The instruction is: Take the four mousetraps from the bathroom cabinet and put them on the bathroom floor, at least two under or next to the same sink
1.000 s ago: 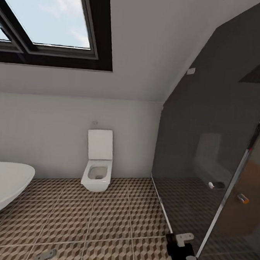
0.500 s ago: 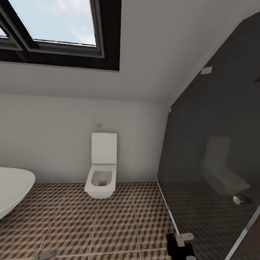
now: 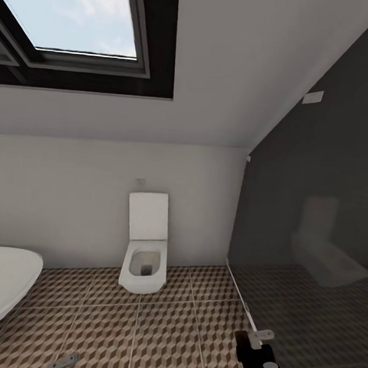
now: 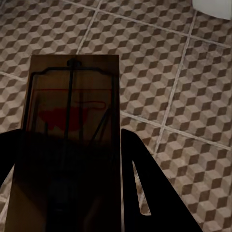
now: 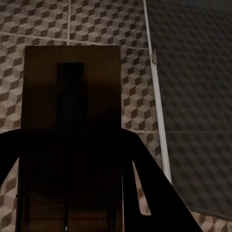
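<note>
The left gripper [image 4: 72, 193] had its dark jaws closed on a flat rectangular brown wooden mousetrap with a dark wire frame and a red printed mark [image 4: 72, 125], held flat between the two fingers. The right gripper [image 5: 72, 193] likewise clamped a second flat brown wooden mousetrap [image 5: 72, 106]; its metal parts were in shadow and could not be made out with certainty. Both traps hung above the bathroom floor of large square tiles printed with brown, beige and white cubes [image 3: 157, 330], apparently clear of it.

In the head view the floor ran to a white wall-hung toilet with its lid raised [image 3: 144, 258], a white oval bathtub rim [image 3: 7, 281] at the left, and a dark glass shower screen [image 3: 311, 242] at the right. The step in hand was judged to be transport toward the sink.

To perform it well:
1. Keep both grips firm and the traps level.
2. Turn the base until the sink comes into view.
3. Lower each trap to the tiles beside or under the basin before opening the jaws.
</note>
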